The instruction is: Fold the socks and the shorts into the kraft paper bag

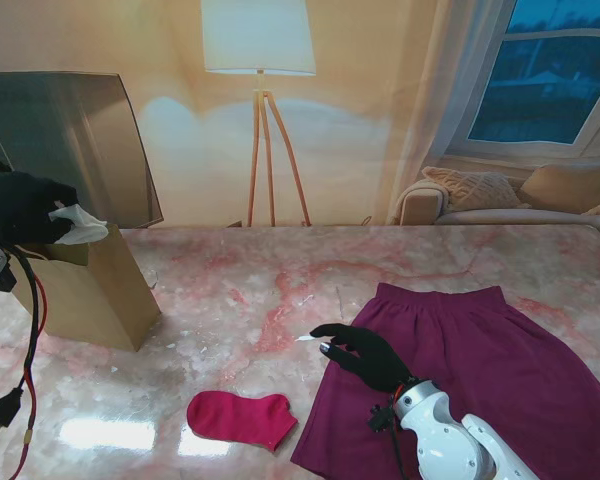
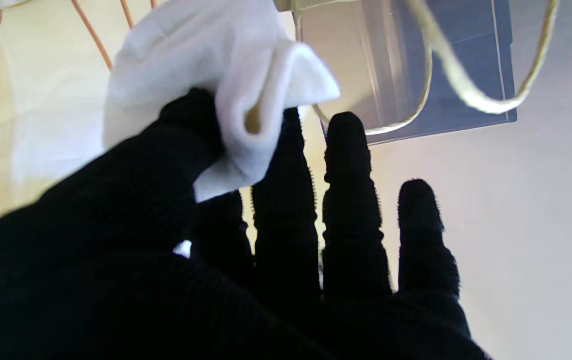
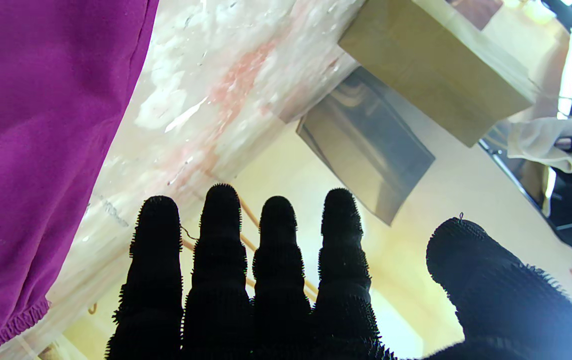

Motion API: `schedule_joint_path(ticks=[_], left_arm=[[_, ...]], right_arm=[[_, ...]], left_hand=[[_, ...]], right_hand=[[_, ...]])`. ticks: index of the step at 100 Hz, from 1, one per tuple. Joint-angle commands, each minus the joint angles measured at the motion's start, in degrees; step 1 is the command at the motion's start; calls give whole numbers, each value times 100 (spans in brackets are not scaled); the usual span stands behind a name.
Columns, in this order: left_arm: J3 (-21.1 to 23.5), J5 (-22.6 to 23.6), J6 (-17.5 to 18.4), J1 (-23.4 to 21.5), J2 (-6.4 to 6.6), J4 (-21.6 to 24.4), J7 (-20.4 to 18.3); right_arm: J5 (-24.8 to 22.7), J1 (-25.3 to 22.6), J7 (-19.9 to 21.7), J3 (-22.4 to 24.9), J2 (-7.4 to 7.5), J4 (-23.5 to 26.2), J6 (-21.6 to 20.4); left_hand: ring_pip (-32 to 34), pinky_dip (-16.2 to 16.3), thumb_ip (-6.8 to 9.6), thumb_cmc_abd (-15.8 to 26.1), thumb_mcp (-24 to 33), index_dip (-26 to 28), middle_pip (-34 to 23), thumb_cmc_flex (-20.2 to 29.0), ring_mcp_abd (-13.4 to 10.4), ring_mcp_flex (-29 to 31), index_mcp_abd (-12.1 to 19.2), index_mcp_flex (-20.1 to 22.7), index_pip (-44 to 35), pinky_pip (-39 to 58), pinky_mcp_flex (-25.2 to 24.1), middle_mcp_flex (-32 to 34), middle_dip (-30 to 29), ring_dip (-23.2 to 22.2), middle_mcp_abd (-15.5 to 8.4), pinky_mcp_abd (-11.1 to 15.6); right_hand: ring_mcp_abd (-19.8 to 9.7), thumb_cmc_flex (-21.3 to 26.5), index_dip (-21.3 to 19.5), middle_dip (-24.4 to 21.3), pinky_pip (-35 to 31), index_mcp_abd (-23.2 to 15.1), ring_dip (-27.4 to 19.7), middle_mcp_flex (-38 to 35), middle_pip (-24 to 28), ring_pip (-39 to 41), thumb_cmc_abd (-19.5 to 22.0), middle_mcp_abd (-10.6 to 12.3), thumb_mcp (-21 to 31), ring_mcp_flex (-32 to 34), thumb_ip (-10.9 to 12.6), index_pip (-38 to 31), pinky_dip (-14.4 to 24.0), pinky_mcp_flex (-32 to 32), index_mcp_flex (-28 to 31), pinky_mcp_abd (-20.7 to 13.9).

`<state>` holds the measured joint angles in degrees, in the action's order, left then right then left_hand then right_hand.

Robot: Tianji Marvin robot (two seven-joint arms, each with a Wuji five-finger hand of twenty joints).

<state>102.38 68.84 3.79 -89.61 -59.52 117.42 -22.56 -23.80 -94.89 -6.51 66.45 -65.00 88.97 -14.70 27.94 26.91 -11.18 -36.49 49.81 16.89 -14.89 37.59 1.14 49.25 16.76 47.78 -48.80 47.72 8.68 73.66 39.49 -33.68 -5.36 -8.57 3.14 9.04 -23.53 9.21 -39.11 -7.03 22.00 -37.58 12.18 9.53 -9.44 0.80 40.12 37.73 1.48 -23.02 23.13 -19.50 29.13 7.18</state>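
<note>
While my left hand (image 1: 20,205) pinches the white sock (image 1: 78,226) over the kraft paper bag (image 1: 85,285), a loose pinch risks dropping it outside. My right hand (image 1: 365,355), fingers spread, holds nothing beside the shorts (image 1: 490,370).

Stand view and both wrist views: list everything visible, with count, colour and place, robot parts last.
Kraft paper bag: one, brown, standing open on the table's left side.
White sock: one, held over the bag's mouth.
Pink sock: one, flat on the table, nearer to me.
Shorts: one, purple, spread flat on the right.
Table: one, pink-veined marble.
Floor lamp: one, white shade, wooden legs, in the backdrop.
Sofa: one, beige, backdrop right.
Left hand: black glove, pinching the white sock.
Right hand: black glove, open, fingers apart, at the shorts' left edge.
</note>
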Motion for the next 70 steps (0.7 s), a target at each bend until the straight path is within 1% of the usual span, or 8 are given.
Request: schedule_joint_path(ticks=[1,15,21,29,41,56,70], left_arm=[[30,116,64,41,52,-57,-64],[65,409,218,102,72,-118,-148],[37,467,189,124,71,-140,-153],[0,649,206,149,72,-175,-143],[-79,752,165,207,75,-250,-201],[-157,863,279,304,92,-387,-187],[-214,1122,459,370,110,-468,-156]], right_arm=[[-23,-58,-15,-1,-26,58,11],[-27,-84,-43,10,-31,82,25],[-24,-81,-36,7,-29,75,22],[-17,-71,-19,1,-27,61,18],[0,-55,-17,-12,-29,37,10],[0,-41,-5,-18,-26,13,-3],[13,-26,-18,-28,-31,-16,-12]], left_hand=[[-5,37,-83,194,-14,240,-100,279,-102,122,2,318,-225,-61,-126,261,66,-24,-7,-29],[4,29,-87,204,-22,242,-117,285,-93,89,-3,315,-227,-118,-170,255,70,-46,-6,-52],[1,30,-82,197,-19,236,-112,321,-70,62,-63,316,-225,-131,-181,236,64,-53,31,-63],[10,42,-86,208,-46,207,-115,291,-93,78,-45,340,-212,-118,-137,254,45,-62,6,-69],[9,55,-79,198,-43,167,-116,314,-55,64,-107,353,-209,-111,-127,254,20,-68,42,-92],[15,73,-76,203,-54,103,-116,308,-39,59,-128,367,-199,-95,-115,251,-22,-76,49,-108],[23,82,-75,211,-70,70,-125,294,-41,68,-125,375,-208,-84,-97,249,-43,-81,56,-122]], right_hand=[[51,50,-28,55,-167,-158,102,-59,57,104,107,2,-150,95,-233,-25,226,-12,-126,8],[50,47,-30,55,-167,-146,103,-58,56,107,102,8,-146,103,-233,-30,227,-10,-109,22],[55,42,-28,53,-166,-155,103,-52,52,107,101,11,-148,106,-234,-25,227,-9,-115,22],[51,46,-30,53,-165,-144,104,-48,51,109,104,8,-147,108,-233,-28,226,-6,-111,22],[53,46,-30,56,-167,-148,105,-63,58,109,101,13,-150,108,-234,-27,227,-8,-112,25],[46,45,-32,56,-166,-151,104,-54,57,107,104,19,-149,106,-233,-29,227,-8,-117,20],[45,49,-31,55,-165,-150,106,-51,55,109,105,10,-149,108,-233,-29,227,-3,-113,27]])
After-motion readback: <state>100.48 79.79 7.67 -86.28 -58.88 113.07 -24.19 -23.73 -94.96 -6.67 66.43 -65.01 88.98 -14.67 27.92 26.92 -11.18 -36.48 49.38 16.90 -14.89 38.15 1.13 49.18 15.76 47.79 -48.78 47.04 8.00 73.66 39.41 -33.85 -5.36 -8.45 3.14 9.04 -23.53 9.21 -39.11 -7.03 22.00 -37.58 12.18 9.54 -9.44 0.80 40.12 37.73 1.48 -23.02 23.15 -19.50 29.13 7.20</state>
